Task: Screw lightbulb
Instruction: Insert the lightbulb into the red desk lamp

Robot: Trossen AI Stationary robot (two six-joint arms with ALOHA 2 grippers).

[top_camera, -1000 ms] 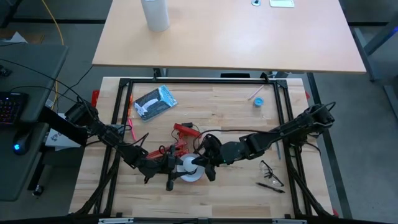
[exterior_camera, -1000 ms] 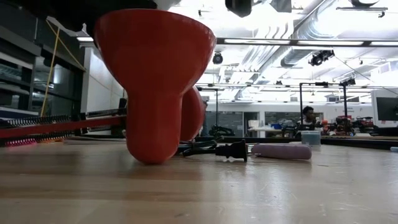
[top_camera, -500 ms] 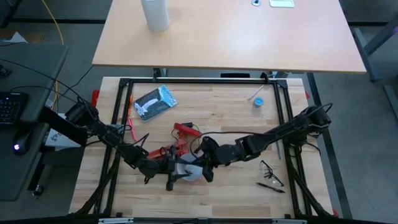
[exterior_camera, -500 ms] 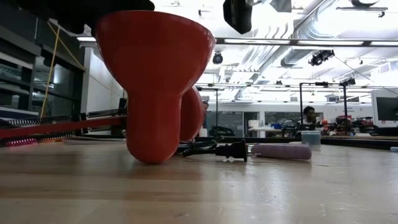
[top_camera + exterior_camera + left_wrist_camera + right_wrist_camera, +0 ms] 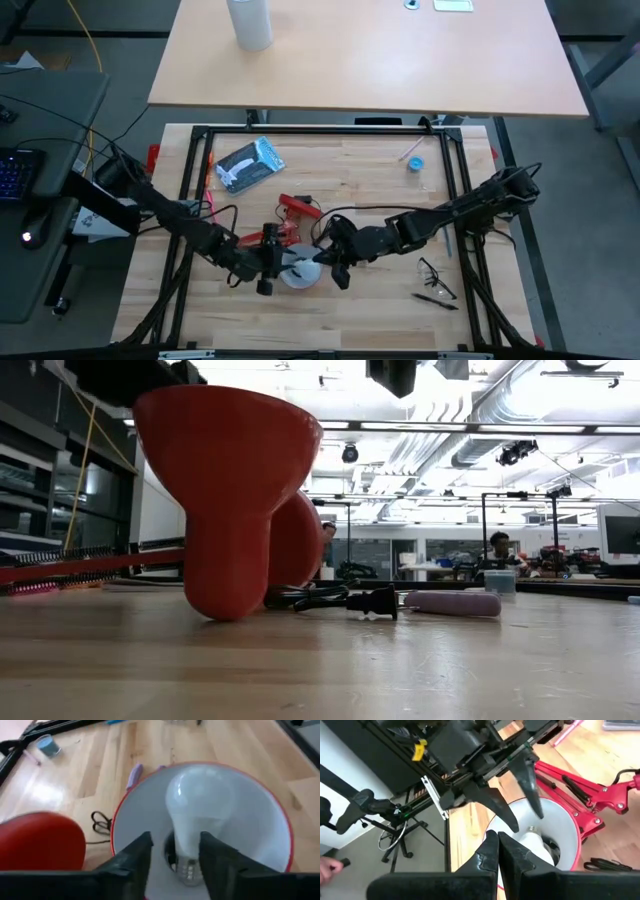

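The lightbulb [image 5: 192, 812] sits (on its side) inside the lamp shade [image 5: 260, 815].

A: What do you see past the right gripper [image 5: 498, 851]?

B: Its fingers pressed together over the lamp shade [image 5: 568, 836]. You'll find the lightbulb [image 5: 536, 842] inside, the left gripper [image 5: 520, 800] straddling it from eleven o'clock, the red lamp arm [image 5: 580, 787] at two.

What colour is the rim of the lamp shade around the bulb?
Red, edging the white-lined lamp shade that holds the lightbulb; clearest in the left wrist view.
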